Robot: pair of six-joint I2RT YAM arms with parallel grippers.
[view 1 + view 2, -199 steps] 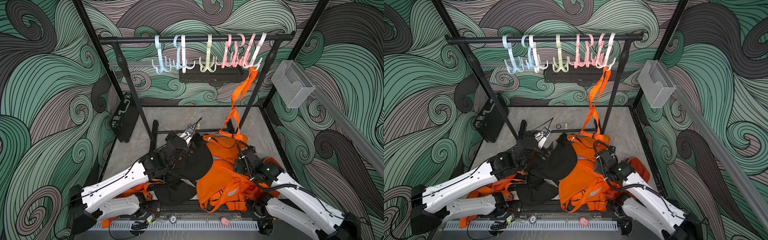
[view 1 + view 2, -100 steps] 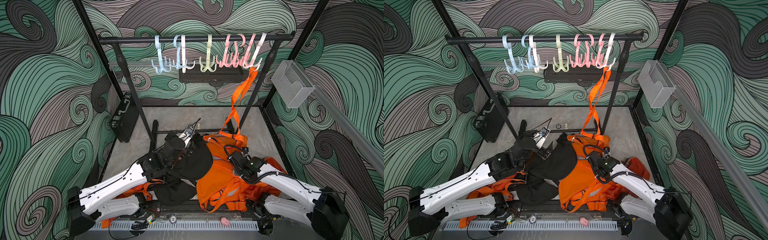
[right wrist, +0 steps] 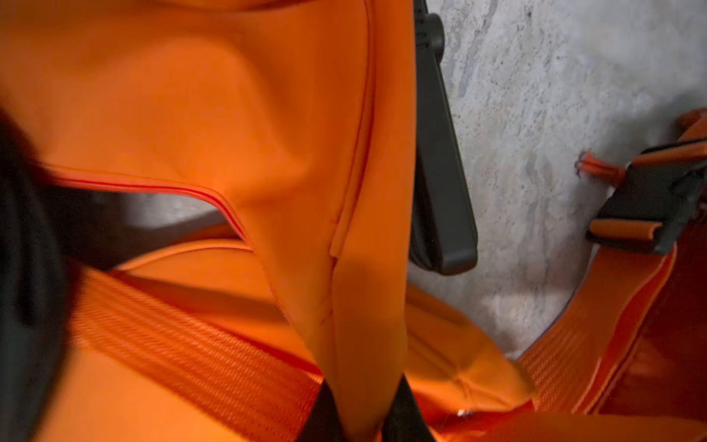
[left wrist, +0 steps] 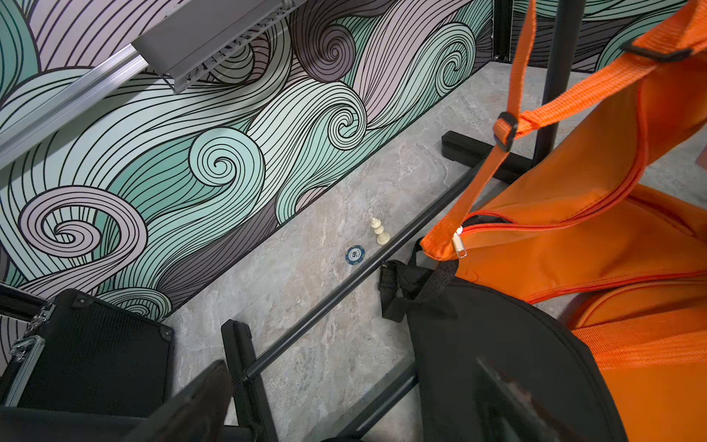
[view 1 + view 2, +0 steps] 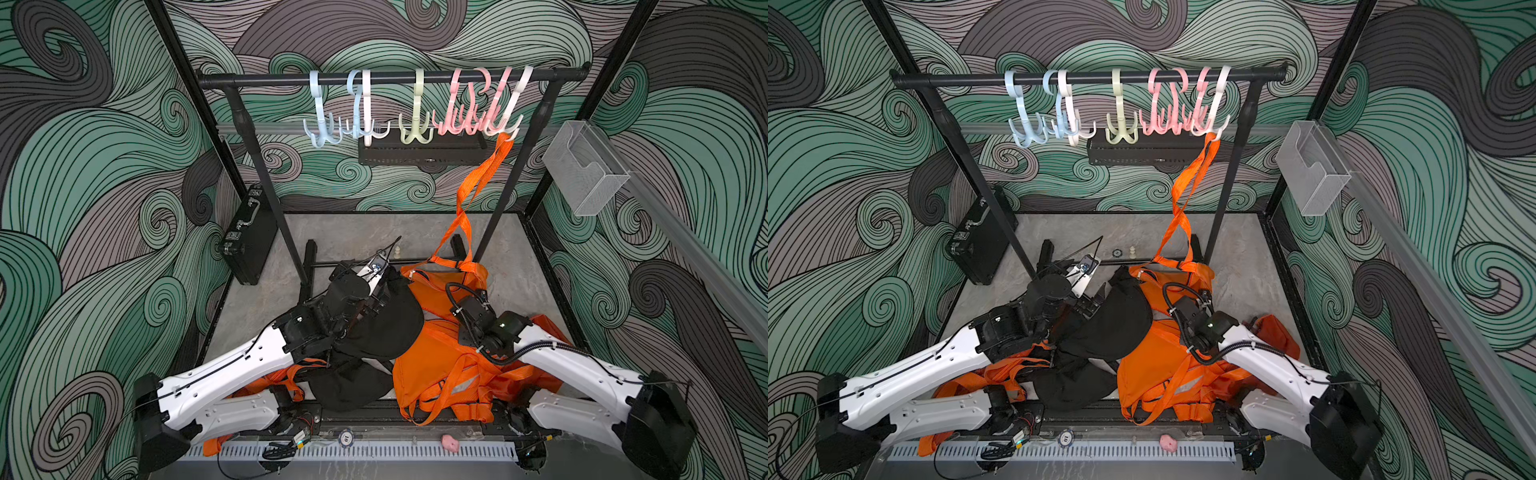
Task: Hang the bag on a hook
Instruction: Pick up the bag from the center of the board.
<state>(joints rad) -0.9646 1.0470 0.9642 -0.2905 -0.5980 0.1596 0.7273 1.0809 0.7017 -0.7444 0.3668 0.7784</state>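
Both top views: orange bag [image 5: 434, 297] slumped on the floor [image 5: 353, 232], strap [image 5: 483, 166] climbing up and away to the white hook [image 5: 520, 97] at the right end of the rail [image 5: 390, 77]. Well nearer the right arm [image 5: 557, 357].

Left wrist view: left gripper [image 4: 352, 413] gaping, empty, over a black bag [image 4: 497, 344]; "50" legible on a blue poker chip [image 4: 355, 255].

Right wrist view: right gripper [image 3: 363, 415] clamped on a fold of that orange bag, directly ahead. Likely calls for a lift towards the rail.
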